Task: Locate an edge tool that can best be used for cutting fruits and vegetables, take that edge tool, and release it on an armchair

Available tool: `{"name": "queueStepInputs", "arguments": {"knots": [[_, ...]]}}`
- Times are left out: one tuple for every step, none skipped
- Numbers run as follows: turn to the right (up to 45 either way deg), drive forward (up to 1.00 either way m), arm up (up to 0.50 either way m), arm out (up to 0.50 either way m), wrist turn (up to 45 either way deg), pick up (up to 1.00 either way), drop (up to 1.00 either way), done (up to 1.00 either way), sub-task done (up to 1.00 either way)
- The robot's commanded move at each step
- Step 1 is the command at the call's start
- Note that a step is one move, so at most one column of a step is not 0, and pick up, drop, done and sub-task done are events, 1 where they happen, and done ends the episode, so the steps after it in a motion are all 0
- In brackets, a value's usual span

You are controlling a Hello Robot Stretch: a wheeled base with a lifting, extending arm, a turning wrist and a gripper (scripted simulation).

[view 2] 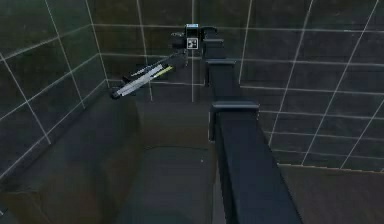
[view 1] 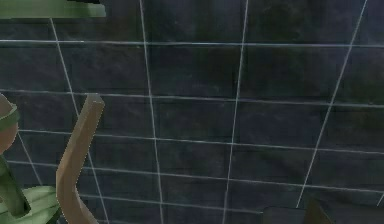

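Observation:
In the arm side view my dark arm (view 2: 240, 130) rises from the bottom edge to the white marker squares (view 2: 194, 40) near the top. Left of them the gripper (view 2: 126, 88) points down and to the left. A slim knife-like thing with a pale streak (view 2: 143, 76) hangs at its far end, clear of the dark tiles behind, so the gripper holds it. In the forward view's lower left stands a brown wooden chair arm (view 1: 80, 150) with a green cushion (view 1: 28, 205) beside it, seemingly part of an armchair.
A dark blue tiled wall (view 1: 240, 110) spreads across the forward view. A green object (view 1: 50, 6) cuts in at the top left corner, and a dark shape (view 1: 330, 212) sits at the bottom right. In the arm side view, tiled surfaces (view 2: 50, 60) meet in a corner on the left.

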Motion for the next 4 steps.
{"name": "queueStepInputs", "arguments": {"knots": [[0.0,0.00,0.00,0.00,45.0,0.00,0.00,0.00,0.00],[0.0,0.00,0.00,0.00,18.0,0.00,0.00,0.00,0.00],[0.0,0.00,-0.38,0.00,0.0,0.00,0.00,0.00,0.00],[0.0,0.00,-0.32,0.00,0.0,0.00,0.00,0.00,0.00]]}}
